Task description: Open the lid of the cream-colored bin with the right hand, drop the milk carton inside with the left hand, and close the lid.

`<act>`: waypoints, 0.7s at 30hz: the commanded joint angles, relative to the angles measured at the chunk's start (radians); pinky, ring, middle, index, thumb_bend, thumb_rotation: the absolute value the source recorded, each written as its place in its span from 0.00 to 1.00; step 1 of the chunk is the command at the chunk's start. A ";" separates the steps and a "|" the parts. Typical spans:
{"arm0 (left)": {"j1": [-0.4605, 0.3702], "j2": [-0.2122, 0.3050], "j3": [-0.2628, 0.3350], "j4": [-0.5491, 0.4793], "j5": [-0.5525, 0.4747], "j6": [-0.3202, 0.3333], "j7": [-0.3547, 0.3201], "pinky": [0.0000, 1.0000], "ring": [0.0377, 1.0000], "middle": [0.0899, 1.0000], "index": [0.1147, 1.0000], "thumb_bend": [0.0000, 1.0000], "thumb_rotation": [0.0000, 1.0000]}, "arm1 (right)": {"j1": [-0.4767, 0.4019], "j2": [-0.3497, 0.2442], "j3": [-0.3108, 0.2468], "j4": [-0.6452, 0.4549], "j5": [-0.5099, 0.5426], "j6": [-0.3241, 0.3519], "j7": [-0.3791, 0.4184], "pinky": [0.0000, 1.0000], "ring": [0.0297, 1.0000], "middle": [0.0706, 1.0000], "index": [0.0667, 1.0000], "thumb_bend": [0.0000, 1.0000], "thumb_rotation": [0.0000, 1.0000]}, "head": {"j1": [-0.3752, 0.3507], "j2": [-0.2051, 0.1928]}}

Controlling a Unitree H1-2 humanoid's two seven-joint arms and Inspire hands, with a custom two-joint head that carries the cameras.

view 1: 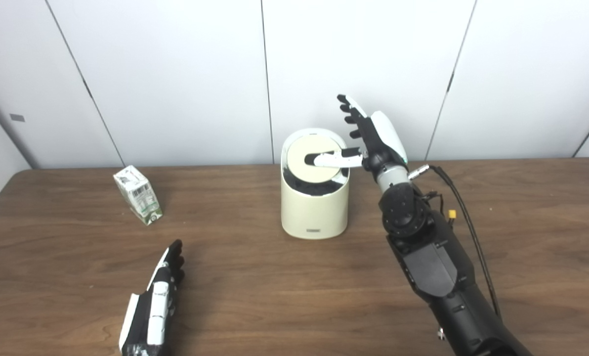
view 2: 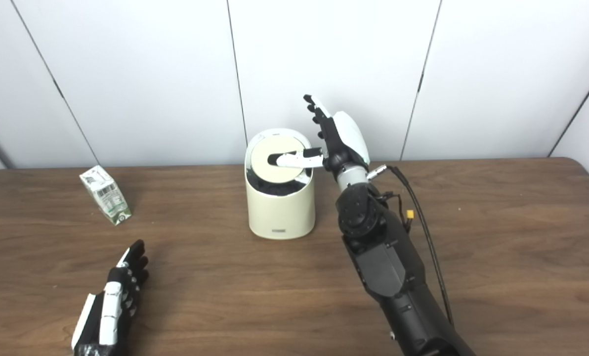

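The cream-colored bin (view 1: 315, 205) stands mid-table with its round lid (view 1: 319, 159) on top, a dark band showing beneath it. My right hand (view 1: 368, 133) is raised beside the bin's right rim, open, fingers pointing up; its thumb (view 1: 334, 159) lies across the lid's top. The milk carton (view 1: 138, 195), white with green print, stands tilted at the far left of the table. My left hand (view 1: 156, 301) rests open on the table near the front left, well short of the carton and holding nothing.
The brown wooden table (view 1: 274, 277) stretches wide on both sides of the bin. White wall panels (view 1: 176, 74) rise just behind its far edge. A black cable (view 1: 465, 217) runs along my right forearm.
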 commanded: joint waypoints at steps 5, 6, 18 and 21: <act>0.009 -0.004 -0.012 -0.019 -0.006 -0.017 -0.006 1.00 1.00 1.00 1.00 0.55 1.00 | -0.038 -0.011 0.010 -0.031 -0.014 -0.065 -0.016 0.76 0.86 0.89 0.91 0.95 0.27 | 0.004 0.004; 0.010 -0.004 -0.012 -0.021 -0.008 -0.016 -0.006 1.00 1.00 1.00 1.00 0.55 1.00 | -0.035 -0.014 0.011 -0.032 -0.014 -0.068 -0.015 0.76 0.86 0.89 0.91 0.95 0.27 | 0.004 0.008; 0.012 0.001 -0.014 -0.032 -0.009 -0.007 -0.008 1.00 1.00 1.00 1.00 0.55 1.00 | -0.036 -0.114 0.157 -0.036 -0.200 -0.111 -0.006 0.90 0.95 0.93 0.95 0.93 0.17 | 0.002 0.024; 0.011 0.002 -0.016 -0.033 -0.004 -0.007 -0.008 1.00 1.00 1.00 1.00 0.57 1.00 | -0.036 -0.122 0.179 -0.035 -0.234 -0.113 -0.002 0.91 0.95 0.93 0.95 0.94 0.17 | 0.003 0.026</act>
